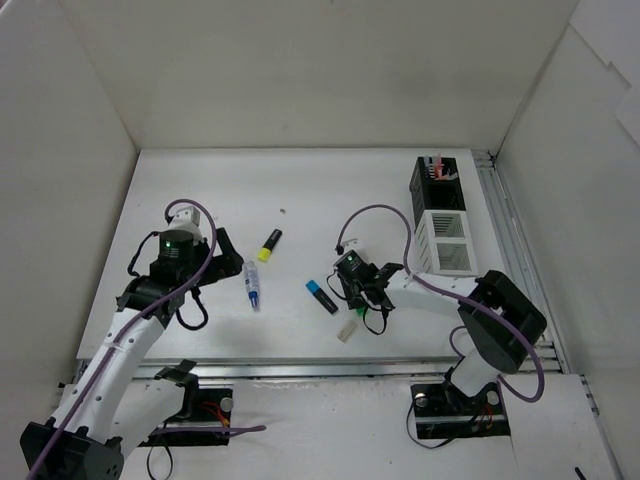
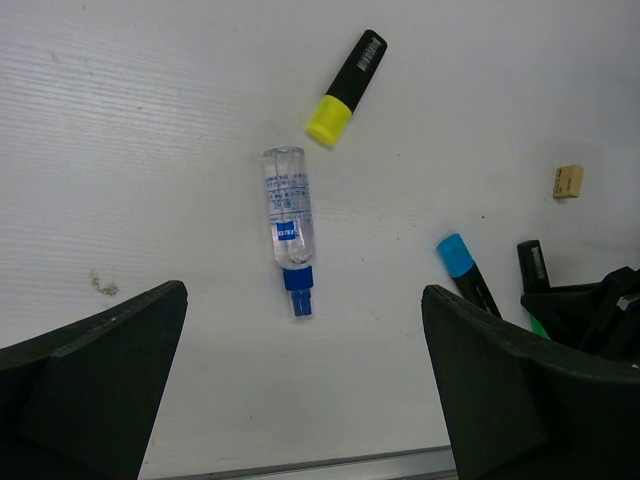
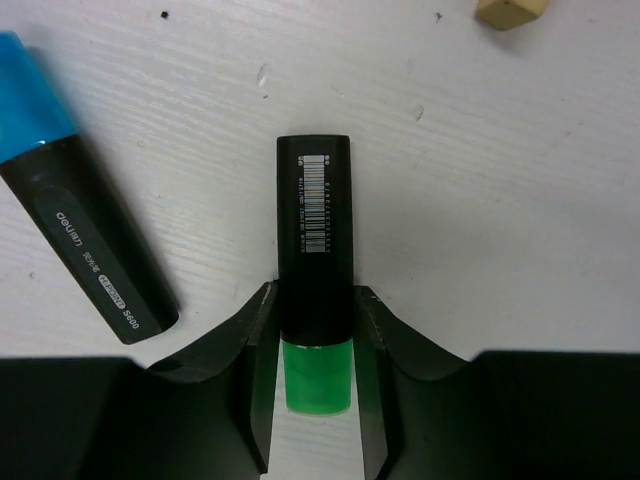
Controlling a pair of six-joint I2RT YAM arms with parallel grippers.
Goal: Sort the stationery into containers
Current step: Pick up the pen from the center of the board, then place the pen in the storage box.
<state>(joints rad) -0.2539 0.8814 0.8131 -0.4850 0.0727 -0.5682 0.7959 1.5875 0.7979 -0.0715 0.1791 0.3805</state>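
My right gripper [image 3: 315, 292] is shut on a green highlighter [image 3: 314, 220], which lies flat on the table with its black barrel pointing away. A blue highlighter [image 3: 85, 250] lies just to its left and a beige eraser [image 3: 510, 10] sits beyond. From above, my right gripper [image 1: 360, 292] is low, right of the blue highlighter [image 1: 321, 296]. My left gripper [image 2: 304, 320] hangs open above the white-blue tube [image 2: 285, 220], not touching it. A yellow highlighter [image 2: 347, 88] lies farther back. The black container [image 1: 437, 185] holds red pens; the white container [image 1: 445, 243] adjoins it.
A small pale piece [image 1: 347, 329] lies near the front edge, just in front of my right gripper. A metal rail [image 1: 500, 230] runs along the right side beside the containers. White walls enclose the table on three sides.
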